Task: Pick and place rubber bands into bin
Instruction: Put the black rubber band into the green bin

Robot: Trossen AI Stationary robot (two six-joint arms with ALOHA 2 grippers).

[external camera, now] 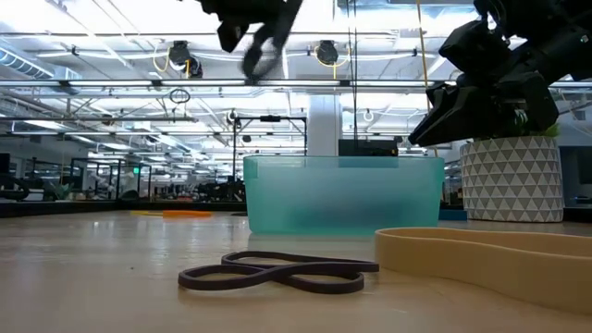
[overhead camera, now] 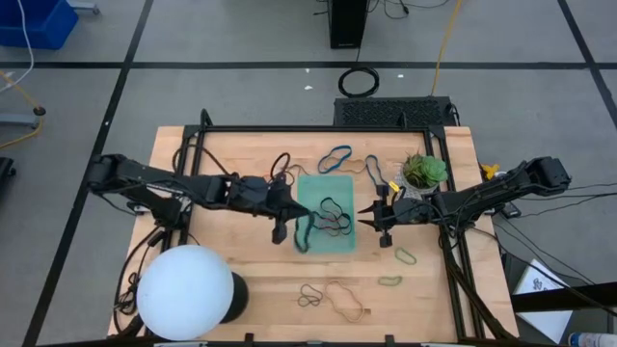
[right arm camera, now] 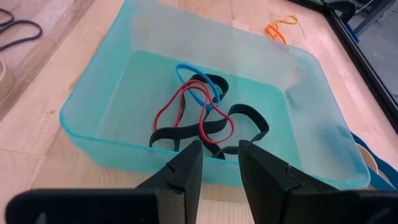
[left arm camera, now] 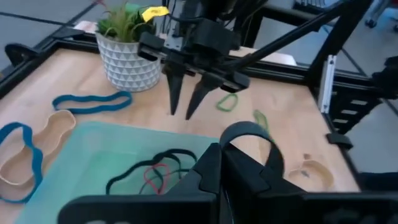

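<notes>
The bin (overhead camera: pixel 326 214) is a teal tray in the middle of the table; black, red and blue rubber bands (right arm camera: pixel 199 112) lie on its floor. My left gripper (overhead camera: pixel 287 227) hovers at the bin's left rim, shut on a black rubber band (left arm camera: pixel 252 140). My right gripper (right arm camera: pixel 221 165) stands open over the bin's right rim, slanting down, with nothing between its fingers. Loose rubber bands lie flat on the wood: blue (overhead camera: pixel 335 156) and tan (overhead camera: pixel 281 164) beyond the bin, green (overhead camera: pixel 405 256) at the right, dark and tan ones (overhead camera: pixel 328 297) near the front. My left gripper pinches the black rubber band between its two fingers at one spot of the loop (left arm camera: pixel 225 148). The fingers slant down from the table's left. The band is lifted clear; the rest of the loop (left arm camera: pixel 273 155) arches free past the fingertips, slack, over the bin's left rim.
A potted plant (overhead camera: pixel 424 172) stands at the far right behind my right arm. A large white ball (overhead camera: pixel 185 292) on a dark base sits at the near left corner. A black frame (overhead camera: pixel 318 128) runs along the table's edges. Bare wood lies in front of the bin.
</notes>
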